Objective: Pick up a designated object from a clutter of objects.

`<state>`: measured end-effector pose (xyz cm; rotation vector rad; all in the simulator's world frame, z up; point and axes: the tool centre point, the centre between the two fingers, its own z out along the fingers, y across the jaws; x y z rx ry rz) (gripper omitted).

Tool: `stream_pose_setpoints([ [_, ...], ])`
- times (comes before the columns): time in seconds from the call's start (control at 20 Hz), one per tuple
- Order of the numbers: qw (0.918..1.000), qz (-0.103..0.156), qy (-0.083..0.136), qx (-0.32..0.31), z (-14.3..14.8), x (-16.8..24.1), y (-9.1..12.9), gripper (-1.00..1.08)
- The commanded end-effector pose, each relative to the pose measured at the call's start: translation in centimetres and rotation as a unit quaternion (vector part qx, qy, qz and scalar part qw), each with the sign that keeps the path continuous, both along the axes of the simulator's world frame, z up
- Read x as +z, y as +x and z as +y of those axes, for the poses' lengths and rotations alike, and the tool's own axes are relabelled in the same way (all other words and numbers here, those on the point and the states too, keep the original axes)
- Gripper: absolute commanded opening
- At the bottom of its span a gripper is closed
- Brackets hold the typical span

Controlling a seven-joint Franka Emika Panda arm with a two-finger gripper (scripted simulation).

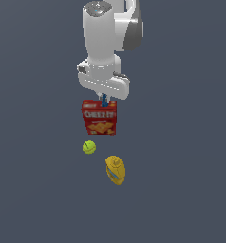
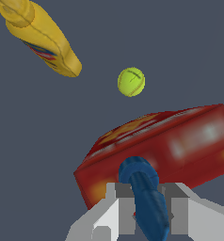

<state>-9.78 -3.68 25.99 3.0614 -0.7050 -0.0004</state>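
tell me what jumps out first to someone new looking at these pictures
The big white arm hangs over the red box, filling the top of the exterior view. In the wrist view its end effector has a slim blue item between the fingers, just in front of the box. Beyond the box lie a ball and a yellow bottle, each apart on the dark floor.

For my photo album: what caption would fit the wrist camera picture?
Gripper closed on a small blue item, above a red cracker box, tennis ball and mustard bottle.
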Motion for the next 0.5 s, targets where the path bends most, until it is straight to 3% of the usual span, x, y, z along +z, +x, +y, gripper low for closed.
stream_pose_setpoints([
  [0.0,1.0000,0.000,0.000,0.000,0.0,0.3,0.2,-1.00],
  [0.45,1.0000,0.000,0.000,0.000,0.6,3.6,2.1,-1.00],
])
